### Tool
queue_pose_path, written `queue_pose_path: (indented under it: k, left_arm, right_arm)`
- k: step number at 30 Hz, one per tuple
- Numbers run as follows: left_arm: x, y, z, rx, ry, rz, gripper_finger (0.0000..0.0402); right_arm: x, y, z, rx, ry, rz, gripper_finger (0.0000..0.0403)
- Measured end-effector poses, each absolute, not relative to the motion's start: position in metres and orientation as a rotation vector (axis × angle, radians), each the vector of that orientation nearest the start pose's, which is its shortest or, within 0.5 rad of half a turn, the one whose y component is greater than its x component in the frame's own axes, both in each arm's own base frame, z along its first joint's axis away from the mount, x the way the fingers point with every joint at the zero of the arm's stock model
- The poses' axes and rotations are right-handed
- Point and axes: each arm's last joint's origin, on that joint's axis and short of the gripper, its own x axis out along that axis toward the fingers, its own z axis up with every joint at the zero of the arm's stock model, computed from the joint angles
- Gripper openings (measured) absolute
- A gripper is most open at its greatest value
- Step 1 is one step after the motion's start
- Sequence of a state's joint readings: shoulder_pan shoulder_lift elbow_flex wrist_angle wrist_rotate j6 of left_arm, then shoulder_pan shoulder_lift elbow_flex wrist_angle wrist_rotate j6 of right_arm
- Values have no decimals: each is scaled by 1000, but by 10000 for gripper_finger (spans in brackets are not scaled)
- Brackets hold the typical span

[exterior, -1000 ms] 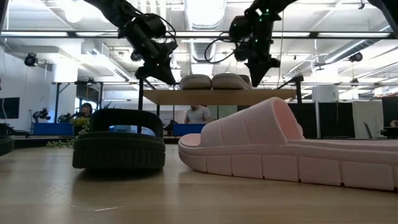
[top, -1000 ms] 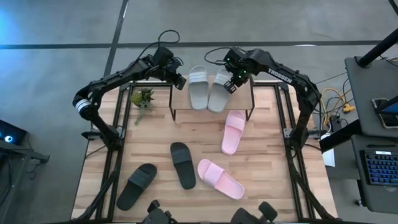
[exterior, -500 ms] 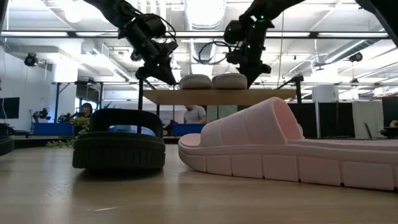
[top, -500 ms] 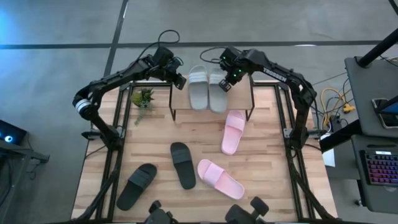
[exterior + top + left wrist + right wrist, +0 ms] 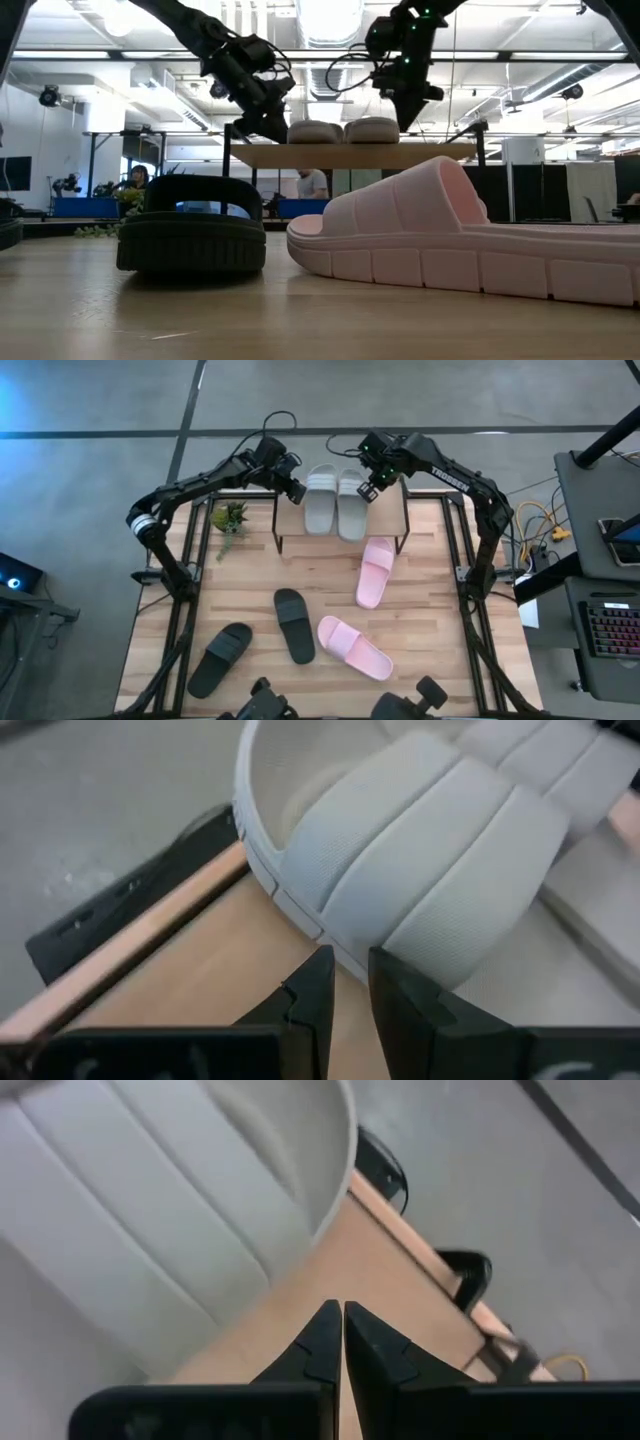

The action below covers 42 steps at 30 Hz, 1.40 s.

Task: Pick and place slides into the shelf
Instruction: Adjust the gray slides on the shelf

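Note:
Two light grey slides lie side by side, soles down, on the shelf [image 5: 395,512] at the table's far edge: the left one [image 5: 320,500] and the right one [image 5: 352,508]. My left gripper [image 5: 297,491] is shut at the left slide's outer side [image 5: 300,905]. My right gripper [image 5: 371,488] is shut and hovers over the shelf board [image 5: 300,1280] just right of the right slide [image 5: 150,1210], apart from it. In the low view both grippers [image 5: 273,128] [image 5: 403,118] flank the grey pair [image 5: 340,131] above the board [image 5: 340,155]. My left gripper comes slanting down from the table's left. Its fingertips [image 5: 385,965] stand at the left grey slide's sole edge [image 5: 330,935] below the strap. Whether they touch it, I cannot tell.
On the table lie two pale pink slides [image 5: 375,572] [image 5: 354,647] and two black ones [image 5: 294,625] [image 5: 220,658], all soles down. A small green plant [image 5: 230,518] sits left of the shelf. The shelf's right part is bare board.
My right gripper swept toward the table's left against the right grey slide, which turned from slanted to straight beside its mate. The gripper then rose and drew back a little. My left gripper moved right, up to the left grey slide.

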<state>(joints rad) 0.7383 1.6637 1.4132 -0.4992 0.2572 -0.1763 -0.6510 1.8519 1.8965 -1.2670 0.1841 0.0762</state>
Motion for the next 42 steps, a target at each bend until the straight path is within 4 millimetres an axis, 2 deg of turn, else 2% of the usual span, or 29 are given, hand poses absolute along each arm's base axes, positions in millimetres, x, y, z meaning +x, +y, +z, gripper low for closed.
queue_pose_path:
  k: [8, 12, 26, 33, 37, 42]
  left_arm:
    - [268, 234, 305, -533, 640, 520, 51]
    - [270, 229, 303, -531, 649, 507, 51]
    - [280, 219, 301, -515, 651, 471, 51]
    - [280, 214, 298, -527, 689, 460, 51]
    - [276, 211, 298, -544, 726, 465, 51]
    - [268, 203, 310, -533, 712, 465, 51]
  right_arm:
    - [280, -220, 349, 374, 1185, -790, 9]
    - [279, -219, 350, 376, 1184, -790, 8]
    - [303, -214, 326, 373, 1245, -674, 9]
    - [307, -217, 327, 319, 1217, -691, 9]
    - [304, -219, 328, 280, 1232, -744, 9]
    - [293, -211, 339, 295, 1251, -765, 8]
